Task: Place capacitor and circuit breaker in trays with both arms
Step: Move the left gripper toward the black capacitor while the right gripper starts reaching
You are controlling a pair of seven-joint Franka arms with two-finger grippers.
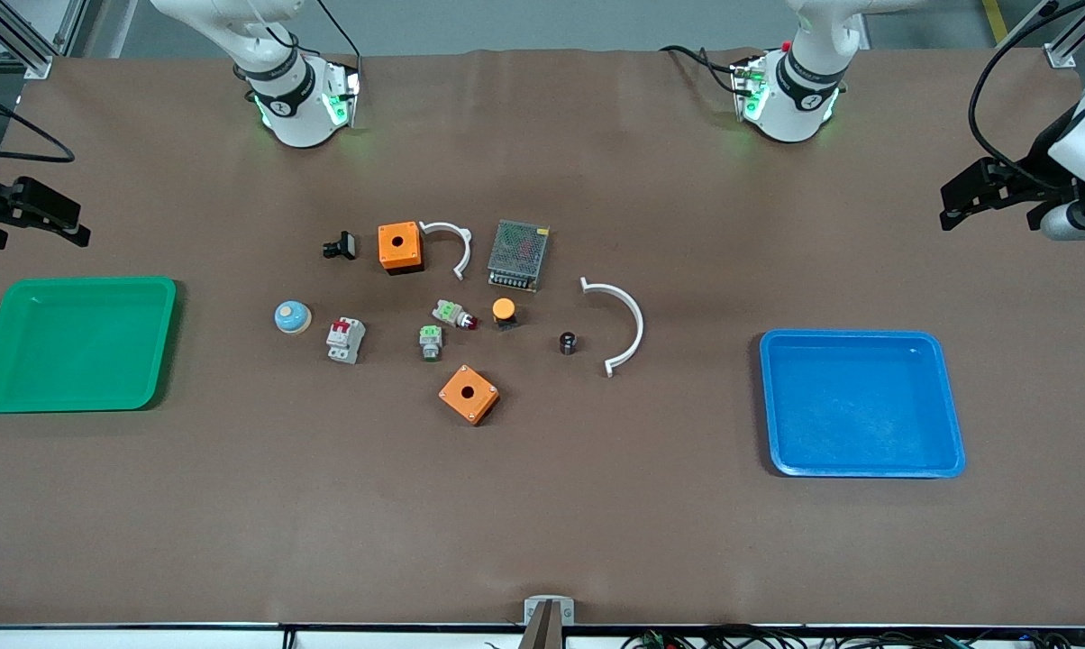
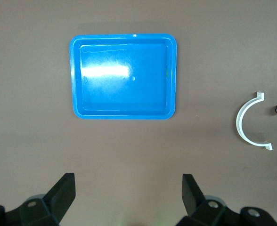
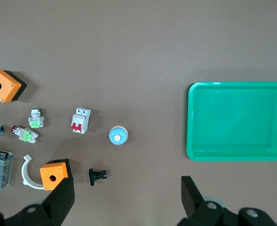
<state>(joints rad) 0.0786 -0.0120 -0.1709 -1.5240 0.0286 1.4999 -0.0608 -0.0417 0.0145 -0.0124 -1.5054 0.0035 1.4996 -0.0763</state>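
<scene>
While both tools, the left tool (image 2: 126, 197) and right tool (image 3: 126, 200), hung open well apart from the parts, the tiny capacitor (image 1: 568, 342) looked light, rigid, best pinched across its round sides.

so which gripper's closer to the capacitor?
Left. The left gripper hangs past the blue tray; the right gripper is on the green tray's side, farther from the capacitor.

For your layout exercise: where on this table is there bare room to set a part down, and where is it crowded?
Bare mat lies between the green tray and the blue-domed button, and between the large white clamp and the blue tray. Both trays are empty. It is crowded around the circuit breaker, the capacitor and the orange boxes.
</scene>
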